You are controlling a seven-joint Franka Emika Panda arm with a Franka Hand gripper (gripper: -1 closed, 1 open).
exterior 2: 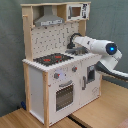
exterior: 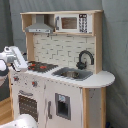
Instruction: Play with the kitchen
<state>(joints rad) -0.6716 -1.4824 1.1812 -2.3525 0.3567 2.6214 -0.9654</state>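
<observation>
The white arm [exterior 2: 97, 46] reaches level in front of the kitchen [exterior 2: 57, 70] (fingers' state: cannot tell).

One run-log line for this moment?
arm: reaching in front of kitchen | kitchen: oven door shut | pincer: not visible | stovetop: bare

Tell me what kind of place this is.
Probably a robot lab or test space, not a real kitchen: a toy play kitchen stands on a wooden floor before a grey curtain backdrop, with a robot arm reaching in front of it.
</observation>
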